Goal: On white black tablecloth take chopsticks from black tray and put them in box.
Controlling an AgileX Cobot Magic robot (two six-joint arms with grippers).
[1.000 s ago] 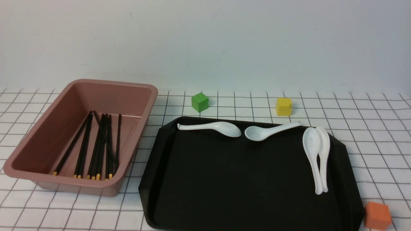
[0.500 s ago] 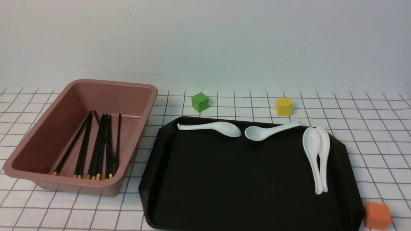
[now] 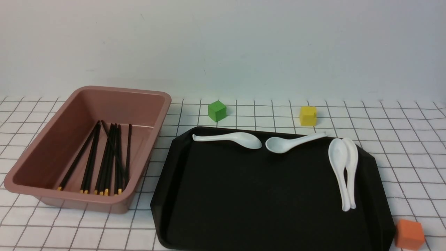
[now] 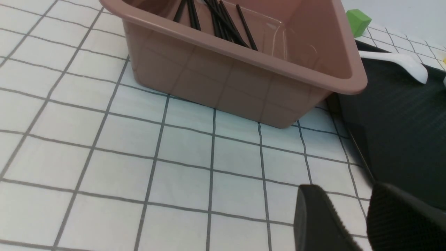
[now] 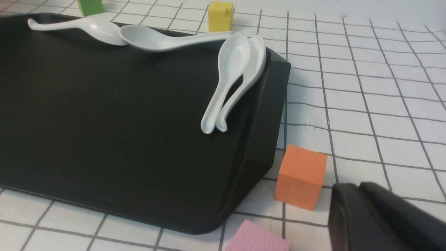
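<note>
Black chopsticks [image 3: 111, 157] are lying inside the box [image 3: 139, 91], left of the tray [image 3: 271, 195]; left gripper [image 4: 348, 216] is holding its jaws apart; right gripper's [image 5: 352, 205] jaws are appearing nearly together.

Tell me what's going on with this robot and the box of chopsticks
Neither gripper is handling anything right now. The left gripper is slightly open with nothing between its fingers, and the right gripper holds nothing that shows. The chopsticks lie in the pinkish box, and none show in the black tray, which has only white spoons in it. So the move from tray to box looks finished.
</note>
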